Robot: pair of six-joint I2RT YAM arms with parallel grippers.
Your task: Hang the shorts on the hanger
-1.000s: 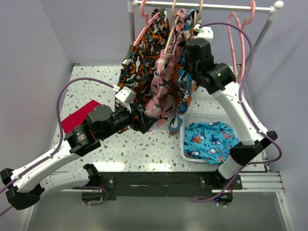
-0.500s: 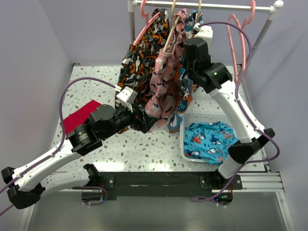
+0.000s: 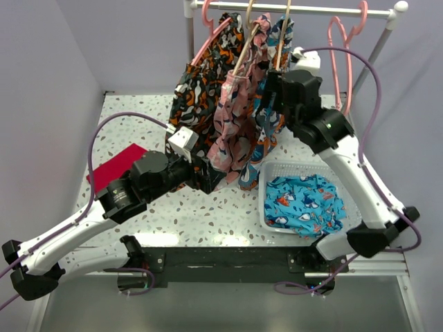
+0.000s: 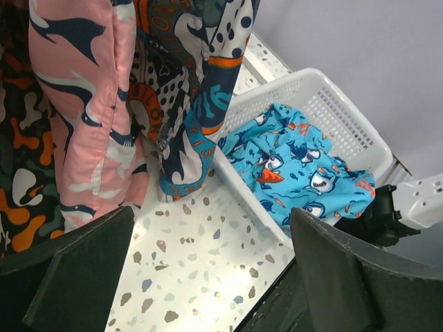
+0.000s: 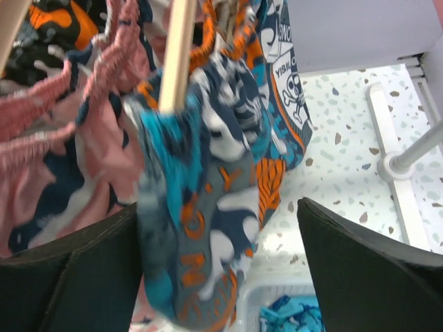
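Shorts [image 3: 266, 131] hang on beige hanger [image 3: 282, 34] at rail [image 3: 304, 10], beside pink shorts [image 3: 232, 117]. Right gripper [image 5: 218, 235] unclenched, fabric loose between its 2 fingers. Left gripper [image 4: 208, 256] spread wide, empty, above table [image 4: 187, 277].

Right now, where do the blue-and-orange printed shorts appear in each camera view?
Top external: the shorts hang at upper centre.
Left wrist: top centre, hanging down toward the table.
Right wrist: centre, blurred, draped over the hanger.
Shared landmark: the pink shorts hang right beside them in every view.
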